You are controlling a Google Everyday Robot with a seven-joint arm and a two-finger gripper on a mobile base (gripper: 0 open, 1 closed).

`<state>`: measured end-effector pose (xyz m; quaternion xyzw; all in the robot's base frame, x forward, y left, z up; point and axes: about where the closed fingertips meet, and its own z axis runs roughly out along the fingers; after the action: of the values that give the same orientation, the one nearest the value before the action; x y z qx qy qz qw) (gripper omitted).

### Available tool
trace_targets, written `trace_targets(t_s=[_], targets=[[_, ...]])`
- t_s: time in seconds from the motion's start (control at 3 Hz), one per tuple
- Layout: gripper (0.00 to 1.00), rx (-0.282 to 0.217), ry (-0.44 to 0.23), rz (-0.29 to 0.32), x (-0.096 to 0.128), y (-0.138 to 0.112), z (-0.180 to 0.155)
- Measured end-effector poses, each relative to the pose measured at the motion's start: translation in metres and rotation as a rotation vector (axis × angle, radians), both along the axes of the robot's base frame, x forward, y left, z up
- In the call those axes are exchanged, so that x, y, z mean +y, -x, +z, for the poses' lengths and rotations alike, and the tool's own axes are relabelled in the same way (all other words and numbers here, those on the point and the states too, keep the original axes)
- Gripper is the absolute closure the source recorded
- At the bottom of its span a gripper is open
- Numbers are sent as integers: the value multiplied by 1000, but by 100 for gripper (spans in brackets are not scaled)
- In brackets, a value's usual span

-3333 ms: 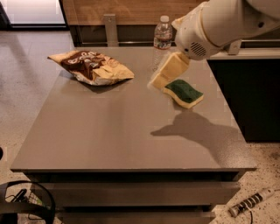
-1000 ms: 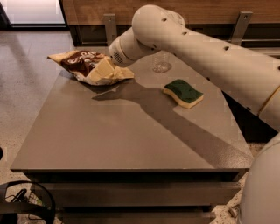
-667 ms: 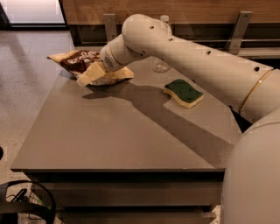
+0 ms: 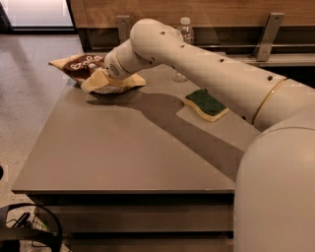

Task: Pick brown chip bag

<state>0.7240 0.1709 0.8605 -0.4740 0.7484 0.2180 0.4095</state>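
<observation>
I reach across a grey table [image 4: 123, 147] set on a pale speckled floor [image 4: 29, 98], with a wood-panelled wall [image 4: 221, 7] behind. My gripper [image 4: 93, 81] rests on the brown chip bag [image 4: 74, 65] in the upper left of the frame; I cannot tell whether it grips it. The bag's white lettering is unreadable. One bag, one green-and-yellow sponge [image 4: 206, 104] at centre right, one water bottle [image 4: 184, 29] at the top.

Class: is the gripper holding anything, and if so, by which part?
It cannot be told. The gripper rests against the front edge of the crinkled brown chip bag, which lies on the grey table.
</observation>
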Motion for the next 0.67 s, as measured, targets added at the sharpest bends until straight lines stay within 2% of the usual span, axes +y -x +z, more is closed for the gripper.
trace_targets(t_s=[0.67], targets=[[70,5,1,6,4,1,-3]])
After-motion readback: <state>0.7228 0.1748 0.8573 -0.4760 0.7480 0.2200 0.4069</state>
